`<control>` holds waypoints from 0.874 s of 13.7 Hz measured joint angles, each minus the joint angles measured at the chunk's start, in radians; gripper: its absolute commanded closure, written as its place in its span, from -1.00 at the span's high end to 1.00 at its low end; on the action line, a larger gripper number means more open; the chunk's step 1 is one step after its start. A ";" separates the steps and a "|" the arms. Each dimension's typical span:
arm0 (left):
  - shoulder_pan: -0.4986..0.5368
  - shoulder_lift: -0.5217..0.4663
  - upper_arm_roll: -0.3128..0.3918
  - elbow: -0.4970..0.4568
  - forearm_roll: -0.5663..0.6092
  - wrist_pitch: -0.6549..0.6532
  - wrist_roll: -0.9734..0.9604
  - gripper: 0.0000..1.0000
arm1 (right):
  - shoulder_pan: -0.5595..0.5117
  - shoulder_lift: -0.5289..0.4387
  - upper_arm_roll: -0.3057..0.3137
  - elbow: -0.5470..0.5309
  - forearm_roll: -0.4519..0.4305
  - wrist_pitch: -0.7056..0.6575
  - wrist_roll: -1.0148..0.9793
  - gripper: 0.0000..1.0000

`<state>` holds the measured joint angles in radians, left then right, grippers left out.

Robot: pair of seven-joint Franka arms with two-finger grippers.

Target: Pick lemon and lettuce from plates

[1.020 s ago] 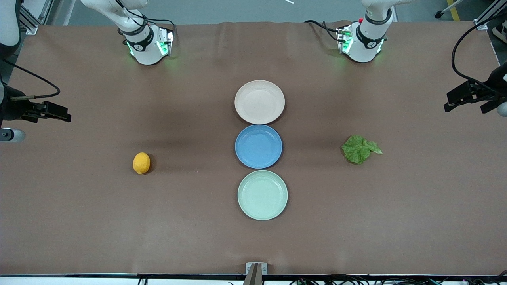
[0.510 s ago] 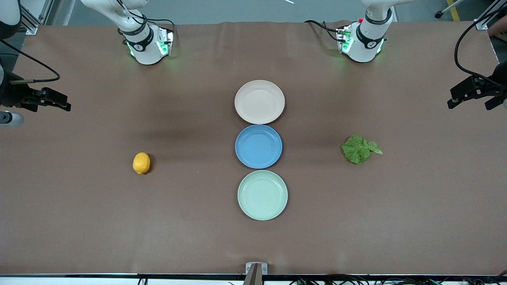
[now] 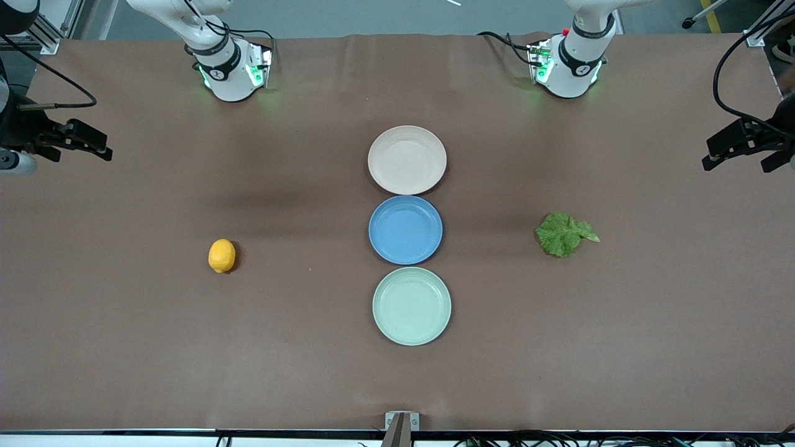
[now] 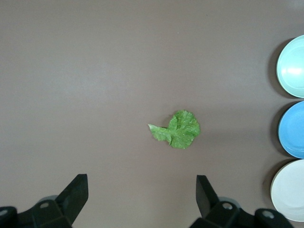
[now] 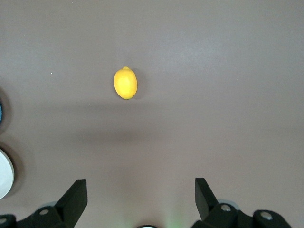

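Three plates sit in a row across the middle of the table (image 3: 124, 347), running from the base edge toward the front-camera edge. The beige-cream plate (image 3: 407, 159) lies closest to the base edge. The blue plate (image 3: 405, 230) comes next, just beside it. The mint green plate (image 3: 412, 306) lies closest to the front-camera edge. I see all three plates bare.

The lemon (image 3: 222, 255) rests directly on the tabletop, well apart from the plates, toward the right arm's end of the table. In the right wrist view I find it lying alone on the brown cover (image 5: 125, 83).

The lettuce (image 3: 564, 234) lies flat on the tabletop, well apart from the plates, toward the left arm's end. It sits roughly level with the blue plate. The left wrist view shows its stem pointing away from the plates (image 4: 176, 129).

My right gripper (image 3: 93, 146) hangs in the air over the edge at the right arm's end, fingers spread wide and holding nothing (image 5: 140, 199). My left gripper (image 3: 730, 146) hangs over the edge at the left arm's end, likewise spread and holding nothing (image 4: 142, 199).
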<state>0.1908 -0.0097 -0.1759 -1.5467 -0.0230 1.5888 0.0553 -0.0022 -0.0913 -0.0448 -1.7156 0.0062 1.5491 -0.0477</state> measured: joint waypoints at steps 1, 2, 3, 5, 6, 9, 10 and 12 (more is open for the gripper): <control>0.000 0.000 0.000 0.000 0.000 0.000 0.000 1.00 | 0.000 -0.004 0.000 -0.002 0.000 0.002 0.000 1.00; -0.001 0.000 0.000 0.000 0.000 0.000 0.000 1.00 | 0.000 -0.006 0.000 -0.003 0.000 0.008 0.000 1.00; -0.006 0.000 0.001 0.000 0.000 0.000 0.000 1.00 | 0.000 -0.007 0.000 -0.005 0.000 0.018 0.000 1.00; -0.046 0.000 0.029 0.000 0.000 0.000 -0.001 1.00 | 0.000 -0.007 0.000 -0.008 0.000 0.035 0.000 1.00; -0.082 0.000 0.064 0.000 0.000 0.000 -0.001 1.00 | 0.000 -0.007 0.000 -0.008 0.000 0.042 0.000 1.00; -0.135 0.000 0.136 0.000 0.000 0.000 0.001 1.00 | 0.000 -0.007 0.001 -0.010 0.001 0.064 0.000 1.00; -0.135 0.000 0.142 0.000 0.000 0.000 0.001 1.00 | 0.000 -0.007 0.001 -0.011 0.001 0.070 0.000 1.00; -0.135 0.000 0.144 0.000 0.000 0.000 0.001 1.00 | 0.000 -0.007 0.002 -0.011 0.002 0.076 0.000 1.00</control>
<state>0.0554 -0.0096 -0.0319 -1.5466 -0.0230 1.5888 0.0565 -0.0020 -0.0978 -0.0426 -1.7269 0.0081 1.6256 -0.0477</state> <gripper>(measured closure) 0.000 0.000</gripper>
